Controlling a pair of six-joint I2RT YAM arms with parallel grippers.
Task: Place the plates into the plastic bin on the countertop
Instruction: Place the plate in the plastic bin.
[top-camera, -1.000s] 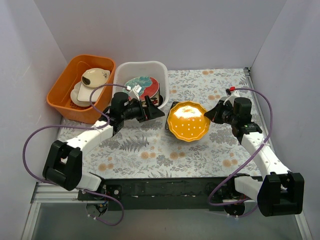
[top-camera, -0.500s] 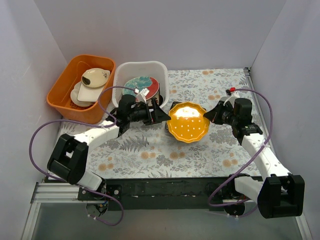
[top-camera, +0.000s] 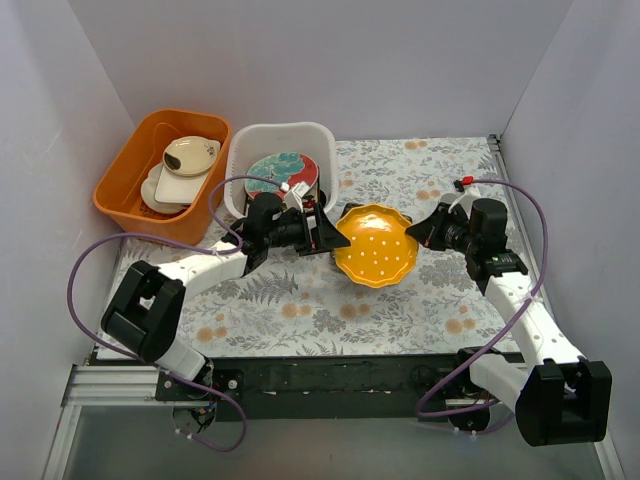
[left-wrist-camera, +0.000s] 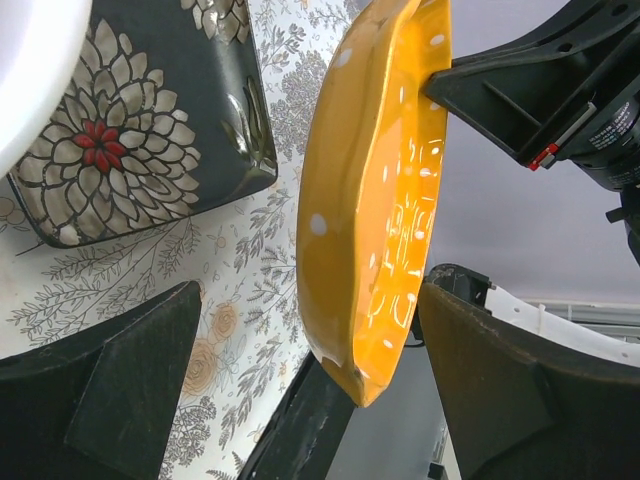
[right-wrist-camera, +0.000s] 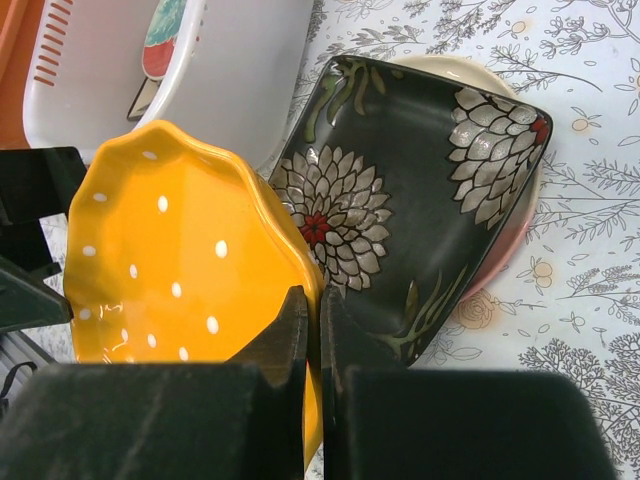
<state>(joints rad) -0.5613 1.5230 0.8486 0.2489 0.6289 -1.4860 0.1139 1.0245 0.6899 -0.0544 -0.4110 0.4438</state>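
At the far left an orange tub (top-camera: 130, 165) holds cream dishes (top-camera: 180, 170). Just to its right stands the bin (top-camera: 281, 127), white with rounded corners and a rolled rim. A round plate (top-camera: 283, 170), teal in the middle with a red border, leans inside it.

The left gripper (top-camera: 322, 232) lies just near of the bin and points right. Its fingers (left-wrist-camera: 130, 390) are spread wide, one on each side of the yellow plate's left rim. Neither is seen touching the rim, and the claw holds nothing.

The yellow plate (top-camera: 377, 245) is glossy, scalloped at the rim and dotted with white. It is held tilted over the middle of the countertop (top-camera: 300, 300), hollow side up.

Beneath it lies a black plate (right-wrist-camera: 410, 200), rectangular and glossy, printed with pale many-petalled flowers with red hearts and green stems. It rests on a pink-cream plate (right-wrist-camera: 505, 262), whose rim shows past its edges. Its left corner is close to the bin's wall.

The right gripper (top-camera: 420, 232) reaches in from the right. Its jaws are almost together, pinching the yellow plate's right rim.
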